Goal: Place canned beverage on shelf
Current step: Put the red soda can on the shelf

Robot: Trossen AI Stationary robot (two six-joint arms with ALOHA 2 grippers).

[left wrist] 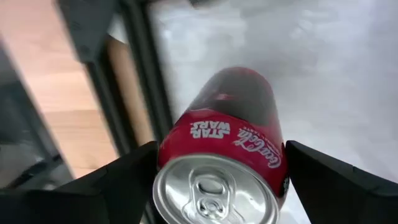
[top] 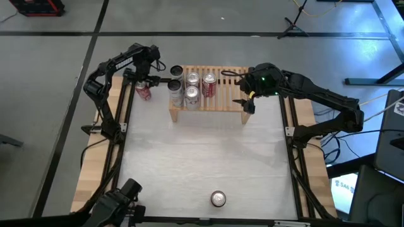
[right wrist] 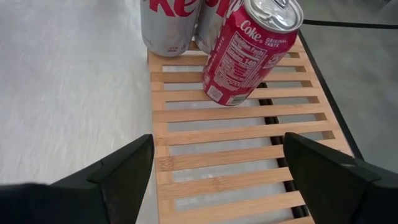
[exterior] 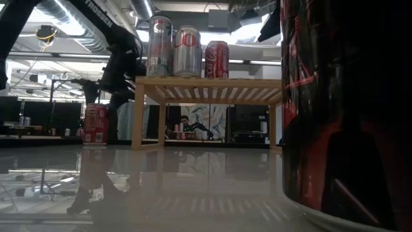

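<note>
A red Coca-Cola can (left wrist: 227,140) stands upright on the white table (top: 202,151), just left of the pale wooden shelf (top: 228,96). It also shows in the low view, red can (exterior: 95,124). My left gripper (left wrist: 221,155) points down over it, open, one finger on either side of its upper part. Several cans, silver and red, stand on the left half of the shelf (exterior: 212,82). My right gripper (right wrist: 217,149) hovers open over the shelf's bare right slats (right wrist: 217,124), near a red Coke can (right wrist: 252,53). My left gripper comes at the red can from above, its two fingers (left wrist: 134,171) close on either side of the can's upper wall (left wrist: 180,134). The can stands upright on the table. Whether the fingers touch it I cannot tell.
Another can (top: 218,199) stands alone near the table's front edge; it fills the right of the low view as a dark can (exterior: 341,109). The table's black frame rail (left wrist: 146,68) runs close by the red can. The white table between shelf and front can is bare.
</note>
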